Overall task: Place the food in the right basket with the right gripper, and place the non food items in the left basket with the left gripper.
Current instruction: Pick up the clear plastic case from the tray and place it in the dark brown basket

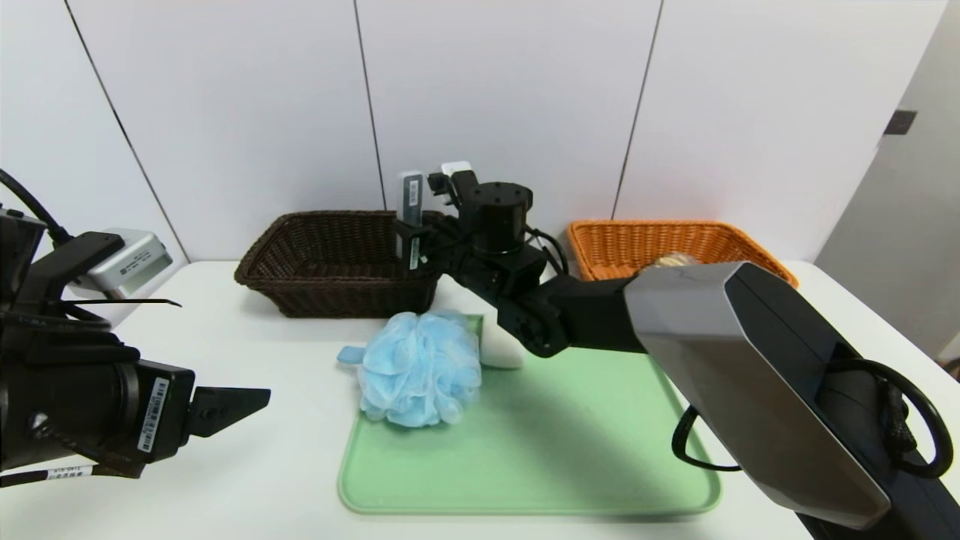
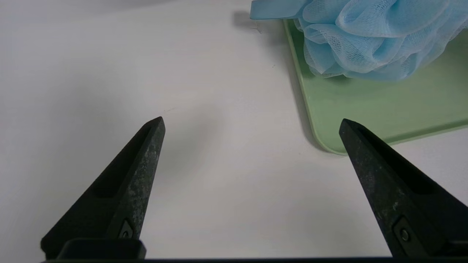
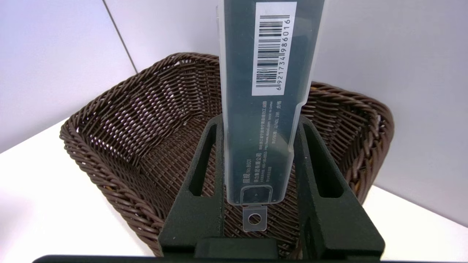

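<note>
the right tool is clamped on the lower end of the slim grey case, holding it upright, long axis vertical, barcode label toward the wrist camera, hang tab pointing down; the dark brown basket lies directly beyond and below it, so the case seems to hang over the basket's near right rim, though how far inside is hard to judge; the left tool, fingers spread wide and empty, hovers over the counter, closest to the blue bath pouf at the corner of the green tray; the orange basket sits well to the right
</note>
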{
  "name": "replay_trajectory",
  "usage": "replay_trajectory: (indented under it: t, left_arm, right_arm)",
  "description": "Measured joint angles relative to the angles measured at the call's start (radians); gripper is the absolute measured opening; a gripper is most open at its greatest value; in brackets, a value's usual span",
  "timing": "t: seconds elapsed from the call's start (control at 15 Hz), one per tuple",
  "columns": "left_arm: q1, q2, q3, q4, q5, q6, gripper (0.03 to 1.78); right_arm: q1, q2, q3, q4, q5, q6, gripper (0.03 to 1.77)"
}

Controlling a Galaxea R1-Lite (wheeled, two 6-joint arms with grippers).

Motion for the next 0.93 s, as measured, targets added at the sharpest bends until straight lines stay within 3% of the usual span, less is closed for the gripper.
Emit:
replay_trajectory:
  t: [0.2, 0.6, 0.93]
  left_arm:
    - [0.004, -0.002, 0.005, -0.001, 0.000, 0.000, 1.69]
    - [0.012, -0.003, 0.006, -0.001, 0.000, 0.002, 1.69]
    - [0.023, -0.016, -0.007, -0.005, 0.037, 0.032, 1.69]
  right_arm:
    - [-0.003, 0.006, 0.000, 0.000, 0.000, 0.001, 0.54]
    - [-0.006, 0.003, 0.000, 0.000, 0.011, 0.004, 1.15]
    - [-0.008, -0.095, 0.000, 0.060, 0.001, -0.005, 1.42]
